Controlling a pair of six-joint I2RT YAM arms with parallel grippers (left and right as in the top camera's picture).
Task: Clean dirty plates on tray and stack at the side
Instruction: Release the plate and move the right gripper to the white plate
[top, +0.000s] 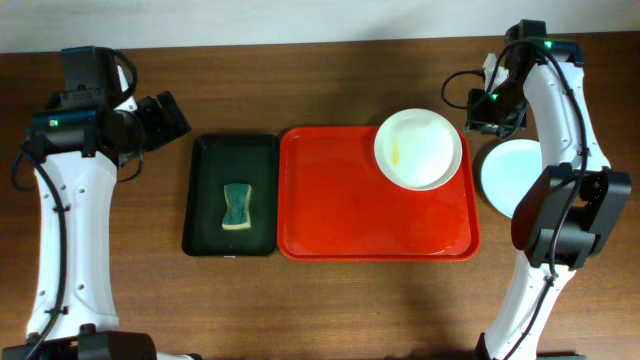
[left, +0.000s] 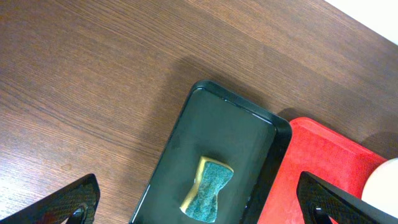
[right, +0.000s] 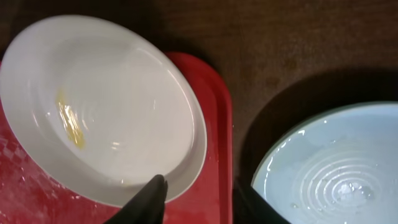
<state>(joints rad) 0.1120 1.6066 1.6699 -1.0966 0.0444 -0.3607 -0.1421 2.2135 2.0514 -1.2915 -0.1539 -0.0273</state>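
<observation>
A white plate (top: 418, 148) with a small yellow smear sits on the far right corner of the red tray (top: 350, 205). A pale blue plate (top: 508, 172) lies on the table right of the tray, partly hidden by my right arm. My right gripper (top: 492, 108) is open and empty, above the gap between the two plates. In the right wrist view its fingers (right: 202, 202) straddle the tray's rim (right: 219, 118), with the white plate (right: 106, 99) on the left and the blue plate (right: 336, 168) on the right. My left gripper (top: 168, 116) is open and empty, left of the trays.
A smaller dark green-black tray (top: 205, 195) lies left of the red tray and holds a green-and-yellow sponge (top: 237, 205). The left wrist view shows the sponge (left: 208, 190) between the open fingers (left: 199, 208), and the dark tray (left: 230, 124).
</observation>
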